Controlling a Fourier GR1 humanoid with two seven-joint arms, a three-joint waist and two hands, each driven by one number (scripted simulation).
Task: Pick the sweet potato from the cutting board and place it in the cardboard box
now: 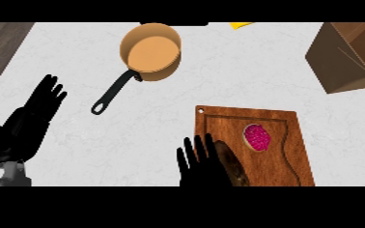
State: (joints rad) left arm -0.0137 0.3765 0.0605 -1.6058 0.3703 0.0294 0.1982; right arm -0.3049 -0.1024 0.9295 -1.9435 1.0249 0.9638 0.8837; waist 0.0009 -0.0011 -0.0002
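Observation:
On the wooden cutting board [285, 125] at the lower right lies an oval magenta thing with a pale rim. My right hand [202, 166] is over the board's left edge, fingers straight and pointing away, just left of and nearer than the magenta thing, holding nothing. Beside the hand a dark brown long thing lies on the board, which I take for the sweet potato. The cardboard box [339, 58] stands at the far right, partly cut off. My left hand [32, 118] rests open at the left edge.
A tan saucepan [150, 48] with a black handle [114, 92] stands at the back centre-left. A small yellow thing [241, 25] lies at the counter's far edge. Dark wood shows at the top left corner [13, 38].

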